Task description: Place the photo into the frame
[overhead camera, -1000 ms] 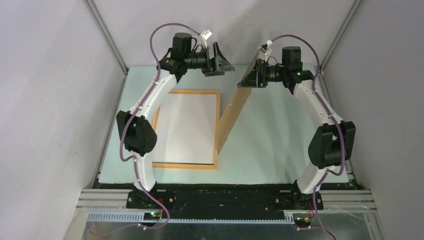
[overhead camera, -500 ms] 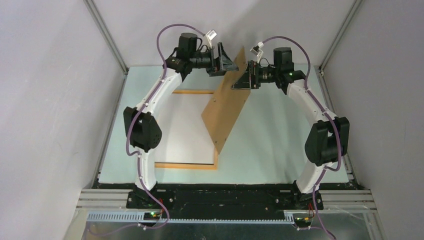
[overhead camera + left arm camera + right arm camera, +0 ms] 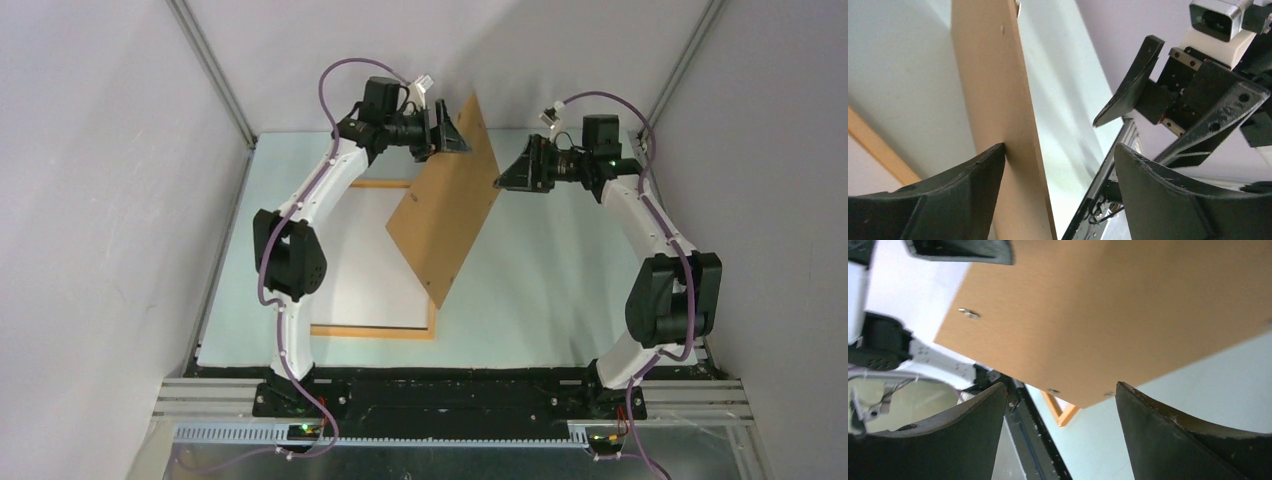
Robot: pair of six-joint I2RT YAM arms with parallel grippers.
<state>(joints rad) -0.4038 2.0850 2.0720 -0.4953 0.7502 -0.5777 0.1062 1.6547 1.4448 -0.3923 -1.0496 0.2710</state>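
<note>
Photo (image 3: 372, 280): large rectangular print with its white back up, lying flat inside the thin orange-tan wooden frame (image 3: 370, 331), which lies on the pale green table (image 3: 560, 280), left of centre.
Backing board (image 3: 445, 205): flat brown rectangular panel, tilted over the frame's right side. Its near corner is down at the right rail and its far edge is raised.
Left gripper (image 3: 1060, 147): my jaws stand apart. One finger (image 3: 948, 190) touches the board near its raised edge and the other is well away from it, so there is no clamp.
Right gripper (image 3: 1062, 385): my jaws are spread wide, apart from the board, with nothing between them.
Risk, drop: I judge the board propped, not held. If it slides off my one finger, it falls on the print and may knock it out of the recess.
Risk, drag: the low corner acts as the pivot. If it skids leftward during lowering, it can push or crease the print.
Risk, misfit: lowered askew, the board would land on a rail instead of inside the frame, leaving the print loose.
Risk, marking: small metal studs (image 3: 969, 313) sit on the board. If that face goes down, they could dent the print's back.
Photo appearance: only the plain white back shows, and the picture side is hidden. The surface looks flat, with no curl visible. The board covers its right strip and my left arm (image 3: 318, 195) covers part of its left edge, so I cannot confirm seating there.
</note>
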